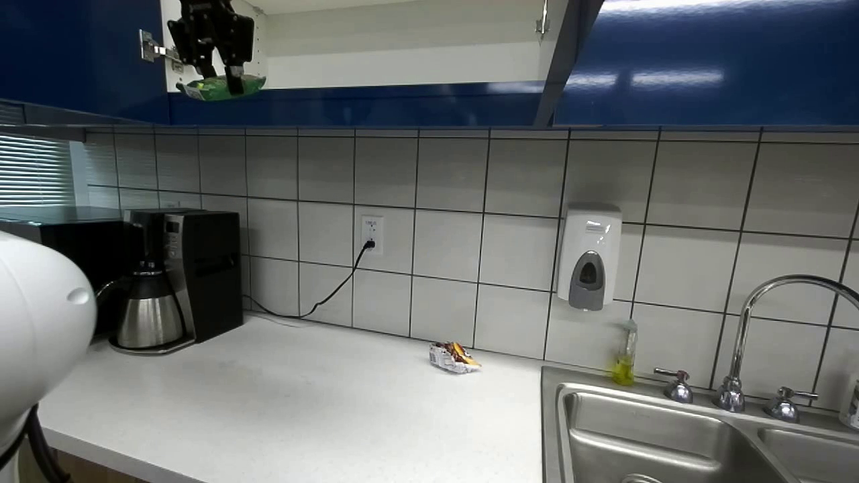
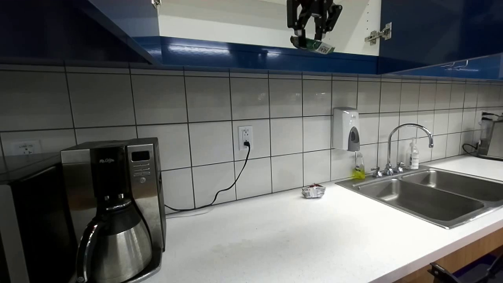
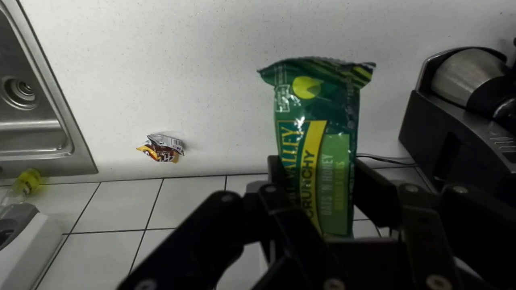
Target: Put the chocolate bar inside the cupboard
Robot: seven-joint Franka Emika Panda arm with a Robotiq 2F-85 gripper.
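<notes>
The granola bar is a green wrapped bar [image 3: 318, 108], also in both exterior views [image 1: 215, 88] [image 2: 323, 48]. My gripper [image 3: 316, 173] is shut on its long sides, one black finger on each side, and one end of the bar sticks out beyond the fingertips. In both exterior views the gripper [image 1: 221, 75] [image 2: 310, 36] points down, holding the bar high above the counter. The cupboard [image 1: 376, 106] [image 2: 251, 51] has a white interior and stands open. Bar and gripper overlap its opening near the blue lower edge; their exact distance from it is unclear.
Open blue doors [image 1: 80, 60] [image 1: 704, 74] flank the opening, with metal hinges. Below are a coffee maker [image 2: 147, 188], a crumpled snack wrapper [image 1: 453, 357] on the white counter [image 1: 302, 402], a soap dispenser [image 1: 590, 255], a yellow bottle [image 1: 623, 365] and a sink [image 1: 644, 429].
</notes>
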